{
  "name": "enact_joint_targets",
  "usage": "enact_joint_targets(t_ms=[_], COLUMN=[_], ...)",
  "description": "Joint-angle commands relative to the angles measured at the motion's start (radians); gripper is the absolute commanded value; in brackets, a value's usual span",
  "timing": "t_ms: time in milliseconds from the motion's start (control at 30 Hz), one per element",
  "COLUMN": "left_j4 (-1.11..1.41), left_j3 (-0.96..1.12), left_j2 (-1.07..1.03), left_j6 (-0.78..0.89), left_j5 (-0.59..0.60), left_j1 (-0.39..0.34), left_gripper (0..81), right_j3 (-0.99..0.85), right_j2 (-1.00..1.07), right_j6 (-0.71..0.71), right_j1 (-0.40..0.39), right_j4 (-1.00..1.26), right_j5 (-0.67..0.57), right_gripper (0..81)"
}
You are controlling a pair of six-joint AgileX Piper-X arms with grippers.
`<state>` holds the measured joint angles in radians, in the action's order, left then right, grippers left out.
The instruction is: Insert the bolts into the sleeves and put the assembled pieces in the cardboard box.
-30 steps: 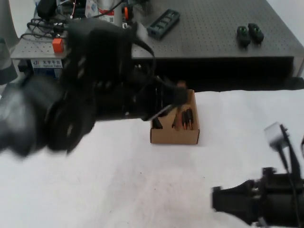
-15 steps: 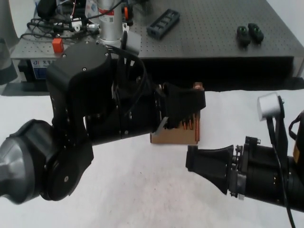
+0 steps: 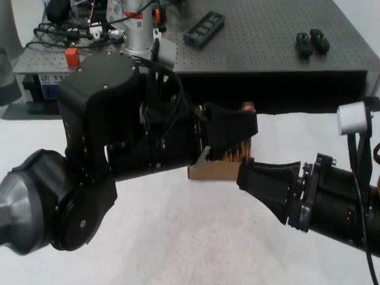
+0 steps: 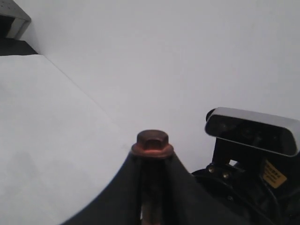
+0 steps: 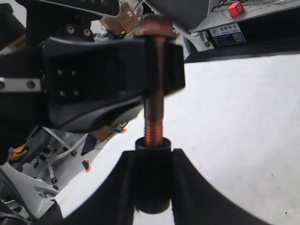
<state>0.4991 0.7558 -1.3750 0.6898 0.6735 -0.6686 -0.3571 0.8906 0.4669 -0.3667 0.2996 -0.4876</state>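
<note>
The table (image 3: 178, 237) has a white top. One cardboard box (image 3: 211, 173) stands on it near the far edge, open side up. Behind the table sits a raised grey perforated plate (image 3: 267, 47). On the plate lie a dark slotted tray (image 3: 203, 28), two black parts (image 3: 304, 44) side by side, an orange block (image 3: 72, 56) and loose cables (image 3: 56, 32).
</note>
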Motion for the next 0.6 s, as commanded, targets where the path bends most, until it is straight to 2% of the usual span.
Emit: enact_joint_targets(t_ms=[0, 100, 167, 200, 300, 333, 400, 567], left_j4=[0.018, 0.014, -0.008, -0.026, -0.070, -0.079, -0.079, -0.135], left_j3=[0.003, 0.003, 0.003, 0.003, 0.003, 0.003, 0.003, -0.013], left_j2=[0.005, 0.005, 0.005, 0.005, 0.005, 0.005, 0.005, 0.011], left_j6=[-0.018, -0.018, -0.018, -0.018, -0.021, -0.021, -0.031, -0.046], left_j5=[0.068, 0.111, 0.127, 0.139, 0.106, 0.083, 0.070, 0.069], left_j1=[-0.005, -0.005, -0.005, -0.005, -0.005, -0.005, 0.002, 0.059], left_gripper=[0.6, 0.1, 6.2, 14.2, 47.5, 52.7, 48.9, 25.9], right_j3=[-0.016, -0.016, -0.016, -0.016, -0.016, -0.016, -0.016, -0.024], right_j2=[-0.011, -0.011, -0.009, -0.009, -0.009, -0.009, -0.009, 0.010], right_j6=[-0.016, -0.019, -0.033, -0.051, -0.089, -0.094, -0.107, -0.154], right_j1=[-0.003, -0.003, -0.003, -0.003, 0.008, 0.017, 0.045, 0.128], right_j4=[0.052, 0.071, 0.082, 0.082, 0.082, 0.082, 0.082, 0.082], right_j5=[0.046, 0.052, 0.058, 0.069, 0.089, 0.089, 0.097, 0.168], right_gripper=[7.8, 7.8, 7.8, 7.8, 7.8, 7.8, 7.8, 7.8])
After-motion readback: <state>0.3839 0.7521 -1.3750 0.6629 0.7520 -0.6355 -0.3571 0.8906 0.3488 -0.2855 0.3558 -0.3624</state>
